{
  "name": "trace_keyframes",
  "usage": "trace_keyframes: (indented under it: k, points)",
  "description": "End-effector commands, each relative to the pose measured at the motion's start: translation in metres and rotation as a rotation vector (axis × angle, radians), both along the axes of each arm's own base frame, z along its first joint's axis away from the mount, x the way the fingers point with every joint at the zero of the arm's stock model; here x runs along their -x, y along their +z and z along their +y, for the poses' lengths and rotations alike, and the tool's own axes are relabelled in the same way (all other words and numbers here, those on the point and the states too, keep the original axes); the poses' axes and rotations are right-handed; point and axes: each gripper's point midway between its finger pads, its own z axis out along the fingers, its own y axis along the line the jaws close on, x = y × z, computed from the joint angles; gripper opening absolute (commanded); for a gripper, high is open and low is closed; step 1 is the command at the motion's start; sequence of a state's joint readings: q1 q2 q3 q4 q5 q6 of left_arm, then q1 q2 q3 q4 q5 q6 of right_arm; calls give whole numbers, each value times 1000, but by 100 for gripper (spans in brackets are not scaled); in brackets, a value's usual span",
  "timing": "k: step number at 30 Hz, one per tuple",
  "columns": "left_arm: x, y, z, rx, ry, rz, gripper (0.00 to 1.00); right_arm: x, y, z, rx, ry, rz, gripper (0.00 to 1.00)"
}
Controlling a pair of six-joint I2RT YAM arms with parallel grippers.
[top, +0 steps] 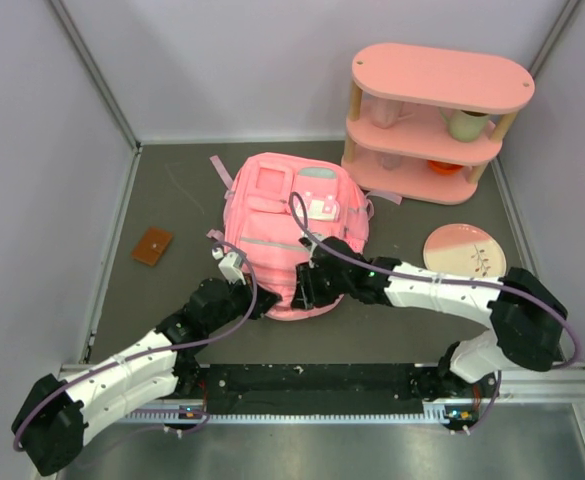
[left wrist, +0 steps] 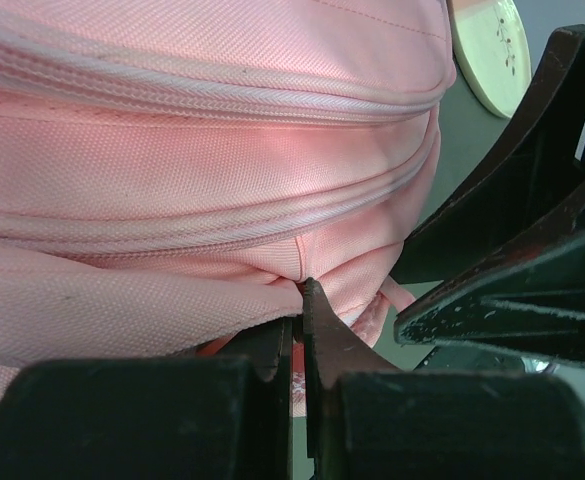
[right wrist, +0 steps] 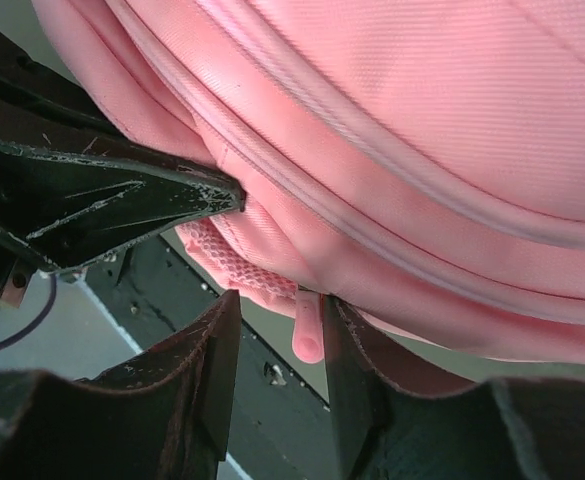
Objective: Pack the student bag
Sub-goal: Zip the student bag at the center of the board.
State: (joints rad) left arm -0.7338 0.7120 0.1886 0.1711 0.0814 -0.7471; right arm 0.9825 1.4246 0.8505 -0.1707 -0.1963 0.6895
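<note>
Lengthwise away from arms, student bag, left claw pinching it, right claw apart

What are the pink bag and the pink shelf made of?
The bag looks like woven synthetic fabric, matt: the wrist views show a fine weave and stitched seams. The shelf unit seems smooth painted board, wood or similar: flat rigid tiers, even colour.

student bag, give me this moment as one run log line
student bag: lying front up | left claw: shut, pinching its near-edge fabric | right claw: open around zip pull
</note>
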Motion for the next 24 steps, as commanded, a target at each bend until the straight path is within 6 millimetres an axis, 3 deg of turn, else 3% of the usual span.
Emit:
trace_keyframes:
  k: [1,10,13,14,17,21,24]
  points:
    - [-10,40,-11,98,-10,-116,0,-1,-5,4,154,5,-97,38]
    - [-10,40,-9,97,-1,-117,0,-2,-34,-14,425,-62,-172,30]
    - [-10,41,-8,97,0,-119,0,-7,-36,-19,450,-97,-180,21]
    - [-10,41,-8,96,1,-120,0,-9,-38,-24,477,-109,-186,12]
    - [-10,40,-7,93,3,-119,0,-10,-38,-25,485,-121,-185,0]
    - [-10,41,-7,94,4,-120,0,-11,-37,-30,498,-148,-186,0]
    - [-10,41,-7,94,4,-120,0,-8,-37,-31,488,-139,-181,19]
